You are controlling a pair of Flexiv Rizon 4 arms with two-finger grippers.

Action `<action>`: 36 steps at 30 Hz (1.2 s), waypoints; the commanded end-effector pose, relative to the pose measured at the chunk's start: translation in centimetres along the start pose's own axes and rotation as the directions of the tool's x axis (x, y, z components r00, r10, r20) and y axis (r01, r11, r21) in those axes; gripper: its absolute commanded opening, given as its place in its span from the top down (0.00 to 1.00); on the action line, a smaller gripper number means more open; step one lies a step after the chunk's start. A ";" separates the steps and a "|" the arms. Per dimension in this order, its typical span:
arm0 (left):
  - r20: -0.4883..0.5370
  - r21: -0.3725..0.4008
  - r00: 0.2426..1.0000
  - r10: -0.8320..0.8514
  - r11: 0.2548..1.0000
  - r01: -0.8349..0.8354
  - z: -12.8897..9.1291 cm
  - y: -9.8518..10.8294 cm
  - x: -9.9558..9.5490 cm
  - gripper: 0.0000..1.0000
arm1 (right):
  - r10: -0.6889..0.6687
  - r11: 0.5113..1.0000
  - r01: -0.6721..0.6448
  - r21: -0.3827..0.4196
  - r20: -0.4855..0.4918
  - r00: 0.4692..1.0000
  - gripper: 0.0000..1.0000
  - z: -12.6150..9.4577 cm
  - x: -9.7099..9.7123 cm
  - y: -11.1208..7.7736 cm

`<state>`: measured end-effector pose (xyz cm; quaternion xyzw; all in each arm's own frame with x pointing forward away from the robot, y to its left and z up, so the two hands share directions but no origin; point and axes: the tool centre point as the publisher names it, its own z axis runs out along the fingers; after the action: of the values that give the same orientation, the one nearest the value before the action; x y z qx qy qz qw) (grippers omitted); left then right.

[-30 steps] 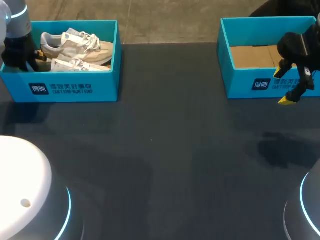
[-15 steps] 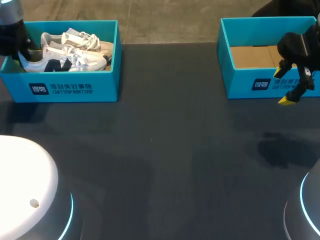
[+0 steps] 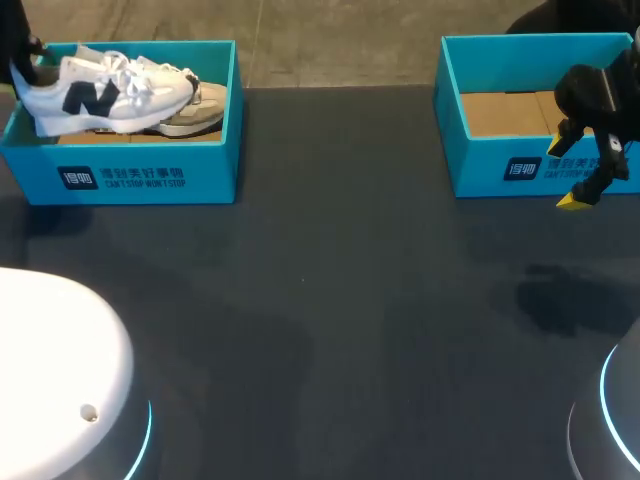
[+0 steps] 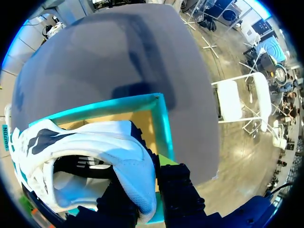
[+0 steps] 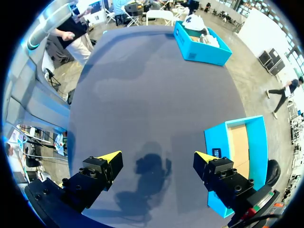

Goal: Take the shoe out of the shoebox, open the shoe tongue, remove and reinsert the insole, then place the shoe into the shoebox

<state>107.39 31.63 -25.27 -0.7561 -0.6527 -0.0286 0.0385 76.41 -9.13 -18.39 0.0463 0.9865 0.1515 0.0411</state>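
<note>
A white shoe [image 3: 105, 95] with a navy mark hangs just above the left blue shoebox [image 3: 150, 175], toe pointing right. My left gripper [image 3: 18, 55] at the table's far left is shut on its heel; in the left wrist view the black fingers [image 4: 178, 190] pinch the heel collar of the shoe [image 4: 95, 147] over the box's rim [image 4: 161, 123]. A beige shoe [image 3: 195, 110] lies in that box behind it. My right gripper [image 3: 575, 172] stands open in front of the right shoebox [image 3: 520, 165], nothing between its yellow tips [image 5: 156, 159].
The right shoebox [image 5: 237, 147] shows only a brown cardboard floor. A dark table top [image 3: 330, 300] spreads between the two boxes. White arm bases sit at the near left and near right corners.
My left gripper has risen with the white shoe, lifting it from inside the left box to above its rim. The right arm has kept still.
</note>
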 end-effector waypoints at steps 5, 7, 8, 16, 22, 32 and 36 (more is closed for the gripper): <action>-0.007 0.017 1.000 -0.004 1.000 0.004 -4.1 0.7 0.7 1.00 | 0.001 1.000 -0.001 0.003 0.000 1.000 0.00 0.1 0.0 0.0; -0.009 0.019 1.000 -0.017 1.000 0.017 -5.0 0.7 0.9 1.00 | 0.001 1.000 -0.001 0.003 0.000 1.000 0.00 0.1 0.0 0.0; -0.015 0.019 1.000 -0.020 1.000 0.021 -5.4 0.6 0.9 1.00 | 0.001 1.000 -0.001 0.003 0.000 1.000 0.00 0.1 0.0 0.0; -0.032 0.026 0.998 -0.059 0.998 0.060 -6.4 0.6 1.3 1.00 | 0.001 1.000 -0.001 0.003 0.000 1.000 0.00 0.1 0.0 0.0; -0.032 0.026 0.998 -0.059 0.998 0.060 -6.4 0.6 1.3 1.00 | 0.001 1.000 -0.001 0.003 0.000 1.000 0.00 0.1 0.0 0.0; -0.032 0.026 0.998 -0.059 0.998 0.060 -6.4 0.6 1.3 1.00 | 0.001 1.000 -0.001 0.003 0.000 1.000 0.00 0.1 0.0 0.0; -0.032 0.026 0.998 -0.059 0.998 0.060 -6.4 0.6 1.3 1.00 | 0.001 1.000 -0.001 0.003 0.000 1.000 0.00 0.1 0.0 0.0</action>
<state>108.20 32.15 -19.06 -0.7352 -0.6747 -0.0334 0.0569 76.41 -9.13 -18.39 0.0462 0.9865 0.1515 0.0411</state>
